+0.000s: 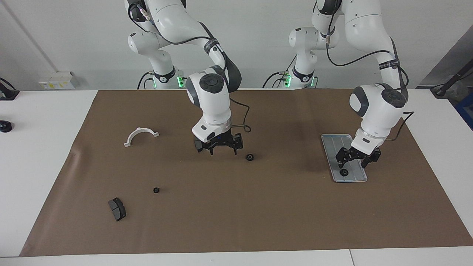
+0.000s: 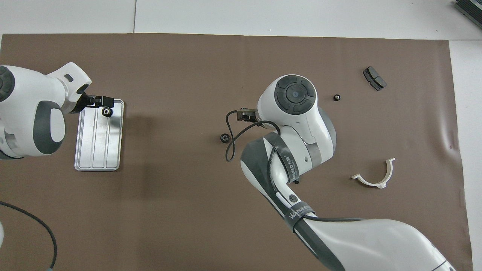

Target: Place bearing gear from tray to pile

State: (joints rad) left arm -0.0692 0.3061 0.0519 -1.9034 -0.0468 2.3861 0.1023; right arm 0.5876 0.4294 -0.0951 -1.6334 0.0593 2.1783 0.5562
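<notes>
Both grippers (image 1: 357, 158) (image 1: 223, 148) low, downward-pointing.

My left gripper (image 1: 357, 159) sits at centre right of the facing view, wrist tilted, fingers pointing down and spread apart, nothing between them. My right gripper (image 1: 223, 149) hangs at the middle of the frame, forearm bent sharply at the elbow, fingers pointing down, parted and empty.
</notes>
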